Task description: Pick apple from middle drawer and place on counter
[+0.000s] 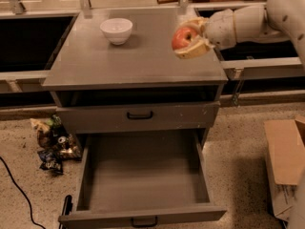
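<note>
Hand [191, 38] is in the upper right of the frame, over the right part of the bench [128, 63]. It is closed on the apple [182, 37], with tan fingers [194, 52] wrapping it above and below. The apple's red side faces left. It looks held above the bench, near the right edge, and doesn't touch the surface.

The white arm [252, 18] comes in from the upper right corner.

A white bowl [116, 30] stands upright at the back of the bench, left of centre and well apart from the apple.

The middle drawer [143, 175] is pulled fully out at the bottom centre of the frame. Its grey floor is bare, and a black handle [144, 221] sits on the front edge. The drawer above [139, 116] is shut and has a black handle.

On the floor:
- Crumpled wrappers [55, 144] lie at lower left, just beside the cabinet.
- A black cable [19, 190] runs across the lower left corner.
- A cardboard box [286, 156] sits at the right edge, partly cut off.

Dark recessed sections [28, 42] flank the bench on both sides.
</note>
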`<move>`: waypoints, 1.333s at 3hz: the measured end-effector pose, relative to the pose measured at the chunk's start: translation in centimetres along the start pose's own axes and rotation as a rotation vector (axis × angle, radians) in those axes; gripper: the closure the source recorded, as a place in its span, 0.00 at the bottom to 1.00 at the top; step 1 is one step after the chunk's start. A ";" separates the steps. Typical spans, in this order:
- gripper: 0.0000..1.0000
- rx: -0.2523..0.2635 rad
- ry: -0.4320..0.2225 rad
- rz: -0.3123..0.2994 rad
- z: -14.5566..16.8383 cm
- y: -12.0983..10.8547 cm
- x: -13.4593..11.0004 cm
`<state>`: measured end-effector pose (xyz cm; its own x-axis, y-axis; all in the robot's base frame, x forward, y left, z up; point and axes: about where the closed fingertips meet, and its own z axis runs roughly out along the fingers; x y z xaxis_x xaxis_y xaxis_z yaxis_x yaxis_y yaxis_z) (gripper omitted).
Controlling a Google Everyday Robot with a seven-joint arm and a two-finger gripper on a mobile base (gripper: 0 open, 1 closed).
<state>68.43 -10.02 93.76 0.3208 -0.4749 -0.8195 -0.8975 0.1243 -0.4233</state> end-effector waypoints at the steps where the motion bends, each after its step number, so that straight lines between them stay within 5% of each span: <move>1: 1.00 0.039 0.001 0.087 0.8 -3.6 0.1; 3: 1.00 0.088 -0.006 0.139 2.2 -4.3 0.1; 4: 1.00 0.165 -0.052 0.250 5.1 -5.6 -0.5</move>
<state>74.81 -6.02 94.57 0.1153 -0.3668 -0.9231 -0.8904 0.3738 -0.2597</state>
